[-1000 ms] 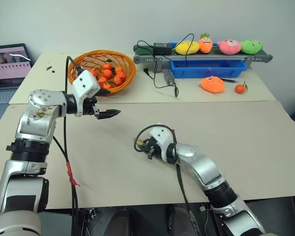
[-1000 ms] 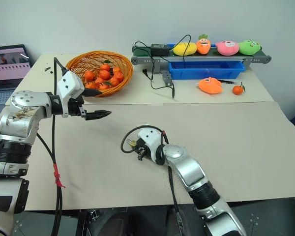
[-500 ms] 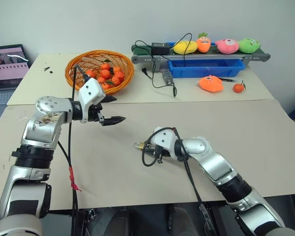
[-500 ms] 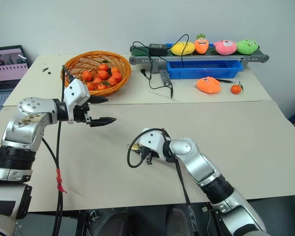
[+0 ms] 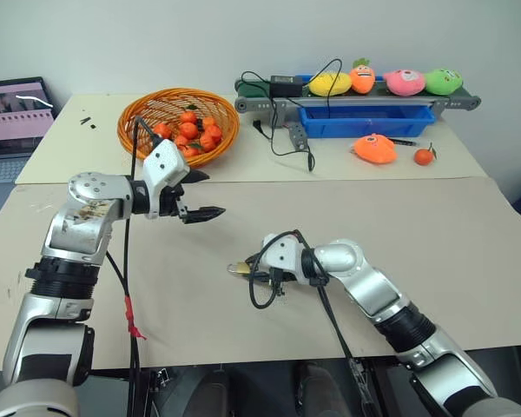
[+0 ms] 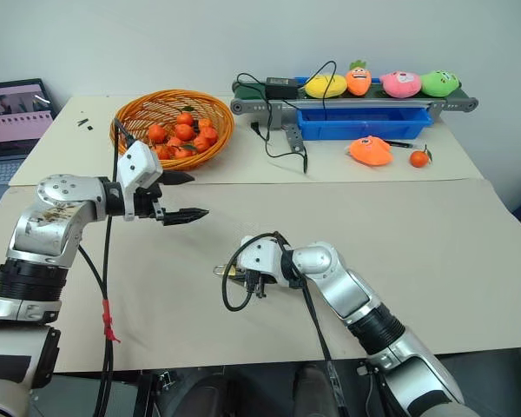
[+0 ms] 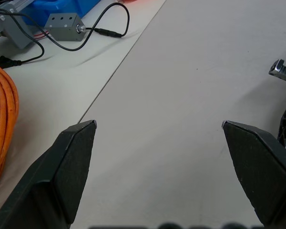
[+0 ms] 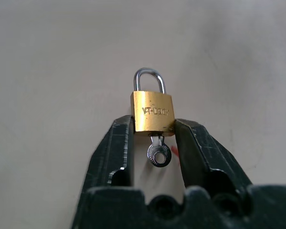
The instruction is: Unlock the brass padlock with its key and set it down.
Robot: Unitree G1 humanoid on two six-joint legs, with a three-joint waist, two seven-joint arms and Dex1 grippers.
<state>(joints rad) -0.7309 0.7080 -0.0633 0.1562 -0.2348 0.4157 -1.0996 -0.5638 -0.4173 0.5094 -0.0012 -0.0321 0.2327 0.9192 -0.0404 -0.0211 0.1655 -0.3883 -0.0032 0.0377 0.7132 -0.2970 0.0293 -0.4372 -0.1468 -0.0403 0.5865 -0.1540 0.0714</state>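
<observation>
At the far left edge there was one laptop (image 5: pixel 13 122) with its screen lit. One orange wicker basket (image 5: pixel 149 108) stood on the far left part of the table (image 5: pixel 469 252), and it held about ten small oranges (image 5: pixel 191 132); the exact count could not be told. The left gripper (image 5: pixel 197 193) hovered above the table, just in front of the basket, with its two black fingers spread wide and nothing between them.

Near the middle, the right gripper (image 8: pixel 154 128) lay low over the table and pointed to the left. The one brass padlock (image 8: pixel 152 111) sat between its two fingertips, which touched both sides of the body. The silver shackle (image 8: pixel 149 76) looked closed, and one small key (image 8: pixel 158 152) stuck in the bottom. The stamped writing on the body was too unclear to read with certainty.

At the far right, one small conveyor (image 5: pixel 365 97) carried four plush toys (image 5: pixel 404 82), with one blue tray (image 5: pixel 366 118) before it. One more orange plush (image 5: pixel 374 148) and one single orange (image 5: pixel 425 156) lay on the table.
</observation>
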